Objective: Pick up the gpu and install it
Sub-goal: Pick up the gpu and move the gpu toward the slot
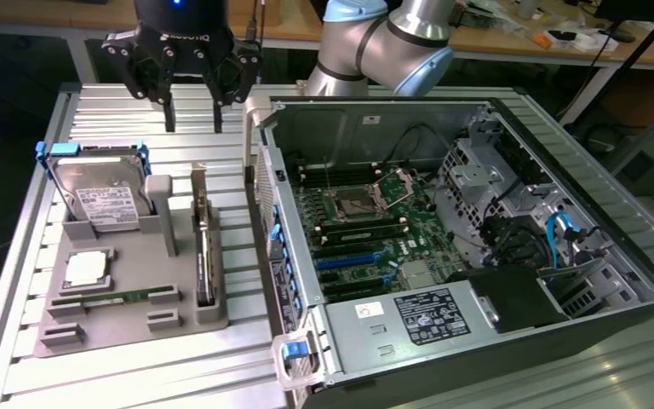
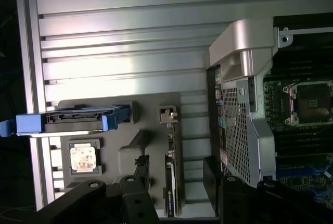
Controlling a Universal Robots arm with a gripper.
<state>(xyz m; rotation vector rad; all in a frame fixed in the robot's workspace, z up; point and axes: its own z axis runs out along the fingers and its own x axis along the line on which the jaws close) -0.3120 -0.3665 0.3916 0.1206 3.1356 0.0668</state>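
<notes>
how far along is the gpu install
Nothing done yet: the gpu stands on edge in the grey tray, untouched. The gripper hangs open, well above the tray, holding nothing. Left: the pickup and seating it in the open case.

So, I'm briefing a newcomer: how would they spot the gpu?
Beside the open computer case, on the exterior view's left, sits a grey holder tray. The gpu is the thin dark card standing on edge along the tray's side nearest the case, unlike the broad, blue-framed hard drive.
</notes>
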